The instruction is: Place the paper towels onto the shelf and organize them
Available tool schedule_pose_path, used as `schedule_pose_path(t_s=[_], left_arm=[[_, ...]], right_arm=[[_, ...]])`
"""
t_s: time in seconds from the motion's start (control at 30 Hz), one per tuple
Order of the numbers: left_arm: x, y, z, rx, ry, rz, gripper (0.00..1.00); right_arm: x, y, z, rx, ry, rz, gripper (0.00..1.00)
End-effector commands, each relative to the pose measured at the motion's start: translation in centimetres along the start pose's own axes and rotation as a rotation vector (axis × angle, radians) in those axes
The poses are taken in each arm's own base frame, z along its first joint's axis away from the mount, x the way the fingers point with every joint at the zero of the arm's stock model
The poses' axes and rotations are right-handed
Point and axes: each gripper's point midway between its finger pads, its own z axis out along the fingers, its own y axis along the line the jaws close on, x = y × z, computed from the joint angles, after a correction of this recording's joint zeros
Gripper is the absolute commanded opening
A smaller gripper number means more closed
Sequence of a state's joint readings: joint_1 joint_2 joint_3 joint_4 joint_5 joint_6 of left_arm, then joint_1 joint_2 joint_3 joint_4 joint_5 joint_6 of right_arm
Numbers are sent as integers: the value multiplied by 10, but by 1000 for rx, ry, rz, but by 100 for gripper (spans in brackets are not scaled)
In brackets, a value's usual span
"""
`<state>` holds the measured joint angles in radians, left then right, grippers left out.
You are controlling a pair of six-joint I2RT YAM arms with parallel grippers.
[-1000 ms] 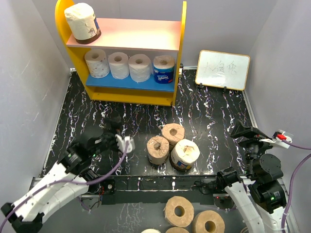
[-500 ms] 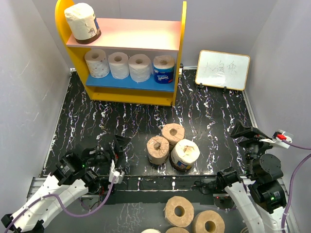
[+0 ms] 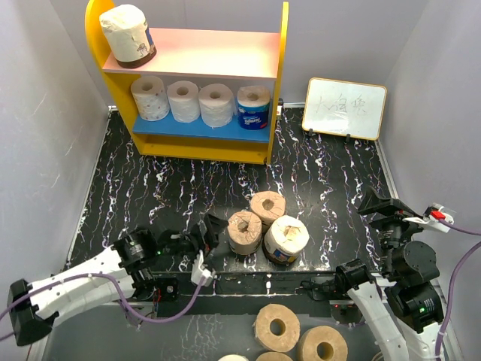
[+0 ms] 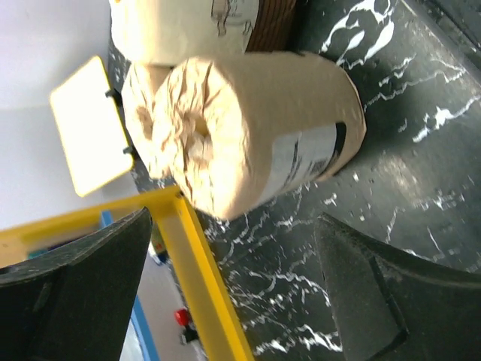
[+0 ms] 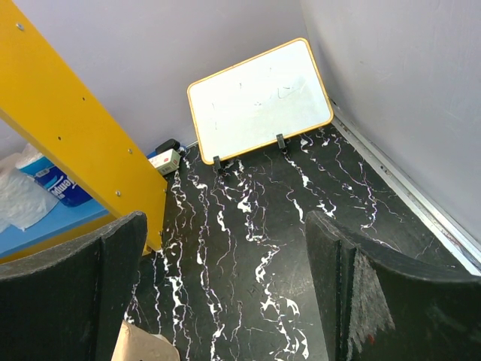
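The shelf (image 3: 276,90) stands at the back. One white labelled roll (image 3: 128,34) sits on its pink board. Three white rolls (image 3: 183,100) and a blue-wrapped roll (image 3: 253,107) sit on the blue board. Three paper towels stand on the table: a tan roll (image 3: 244,232), another tan roll (image 3: 267,208) and a white labelled roll (image 3: 285,238). My left gripper (image 3: 213,237) is open and empty, just left of the near tan roll (image 4: 255,135), jaws apart from it. My right gripper (image 3: 383,204) is open and empty, over the right side of the table (image 5: 225,293).
A small whiteboard (image 3: 346,107) leans at the back right and shows in the right wrist view (image 5: 259,98). Wide bare tan rolls (image 3: 276,327) lie in front of the arm bases. Grey walls close in left, right and back.
My left arm has swung from the table's left side rightward and low, bringing its open gripper up beside the near tan roll. The right arm has not moved.
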<state>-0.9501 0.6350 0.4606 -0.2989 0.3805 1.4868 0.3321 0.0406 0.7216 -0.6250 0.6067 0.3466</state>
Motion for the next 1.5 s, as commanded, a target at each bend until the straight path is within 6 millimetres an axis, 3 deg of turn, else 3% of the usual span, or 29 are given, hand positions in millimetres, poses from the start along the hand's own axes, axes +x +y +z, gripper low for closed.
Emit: schedule_pose_path(t_s=[0.0,0.13,0.53,0.7,0.83,0.93,1.03,1.27,1.33,1.37,1.4,1.47], left_arm=[[-7,19,19,-136,40,118,83],[-16,17,31,-173,9,189,79],[-14,0,48,-63,17,202,78],[-10,-4,48,-10,42,185,66],[-5,-4,50,-6,67,184,64],[-1,-12,50,34,85,182,55],[3,-17,52,65,100,181,38],[2,-21,58,64,86,204,37],[2,-22,59,73,82,209,33],[2,-23,59,79,82,211,23],[2,-22,60,77,80,210,5],[2,-21,60,71,80,213,0]], right_arm=[[-10,2,-1,-8,-39,36,84],[-10,2,-1,-10,-38,35,84],[-13,1,-5,-19,-53,46,85],[-14,2,-6,-25,-56,48,85],[-14,2,-7,-29,-55,47,85],[-14,2,-7,-31,-55,47,85],[-14,2,-7,-33,-53,45,85],[-14,3,-8,-36,-51,44,85],[-14,3,-8,-37,-50,43,85],[-14,3,-8,-38,-50,44,85],[-14,3,-8,-37,-49,45,85],[-14,2,-8,-36,-48,44,85]])
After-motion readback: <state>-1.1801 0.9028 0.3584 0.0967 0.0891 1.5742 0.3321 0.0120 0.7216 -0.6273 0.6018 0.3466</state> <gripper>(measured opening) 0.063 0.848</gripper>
